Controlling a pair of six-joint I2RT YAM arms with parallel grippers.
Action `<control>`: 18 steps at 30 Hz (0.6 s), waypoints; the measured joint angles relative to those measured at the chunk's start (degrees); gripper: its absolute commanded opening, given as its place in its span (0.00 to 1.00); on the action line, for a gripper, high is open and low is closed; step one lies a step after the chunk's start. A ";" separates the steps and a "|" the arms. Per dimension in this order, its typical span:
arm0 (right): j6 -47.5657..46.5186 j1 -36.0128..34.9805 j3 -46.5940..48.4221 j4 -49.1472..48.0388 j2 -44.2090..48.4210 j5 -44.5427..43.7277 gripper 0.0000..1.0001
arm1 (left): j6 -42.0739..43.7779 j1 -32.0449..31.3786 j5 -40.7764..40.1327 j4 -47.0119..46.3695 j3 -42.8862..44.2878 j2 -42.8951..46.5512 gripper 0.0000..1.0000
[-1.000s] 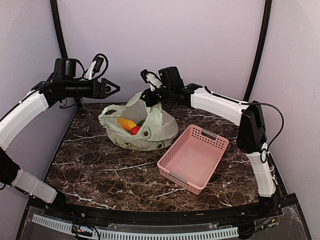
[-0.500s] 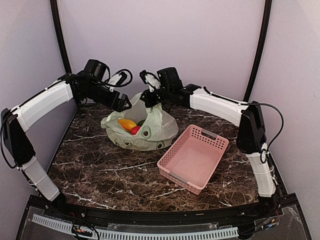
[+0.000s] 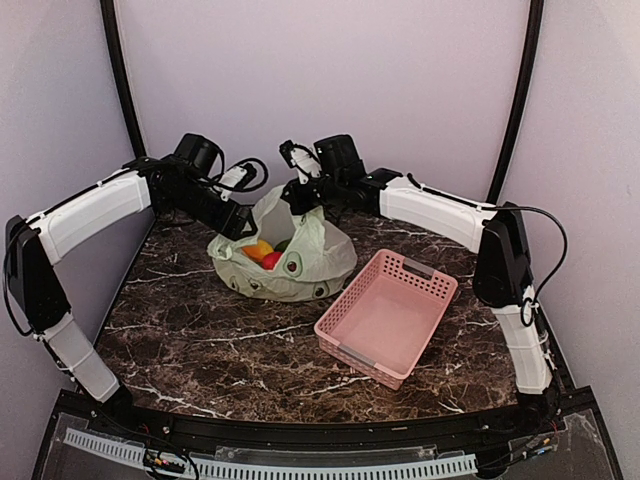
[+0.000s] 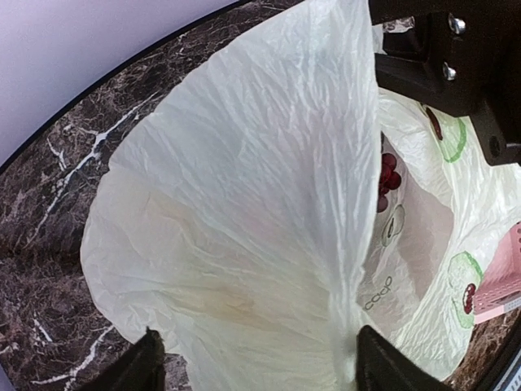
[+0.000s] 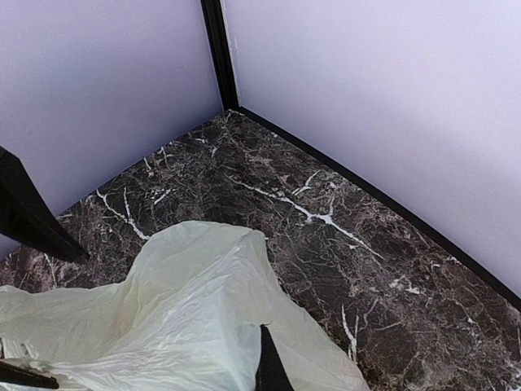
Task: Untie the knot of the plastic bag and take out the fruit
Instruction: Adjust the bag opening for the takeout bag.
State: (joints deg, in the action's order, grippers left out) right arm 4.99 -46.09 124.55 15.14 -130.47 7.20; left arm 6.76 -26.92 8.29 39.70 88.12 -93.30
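Open pale-green plastic bag (image 3: 300, 265) holds yellow, red fruit (image 3: 262, 250).

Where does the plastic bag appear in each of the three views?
Top external: plastic bag at rear centre, slightly left.
Left wrist: plastic bag fills most of the picture.
Right wrist: plastic bag in the lower left.
Shared landmark: the dark marble table, under the bag in all three.
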 measured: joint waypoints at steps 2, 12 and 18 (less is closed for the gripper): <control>-0.07 0.00 -0.44 -0.13 0.24 0.00 0.00 | -0.13 0.00 0.50 -0.04 0.00 -0.09 0.50; 0.28 -0.02 -0.96 -0.15 0.70 0.26 0.00 | -2.34 0.00 3.19 -6.80 -7.08 3.89 0.01; 1.11 -0.02 -1.05 -0.26 0.70 0.28 0.00 | -2.56 0.63 3.04 -9.14 -7.98 7.58 0.01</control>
State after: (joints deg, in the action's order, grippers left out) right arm 6.11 -46.11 123.50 14.87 -129.78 7.49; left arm 4.21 -26.28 11.33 30.57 80.14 -85.71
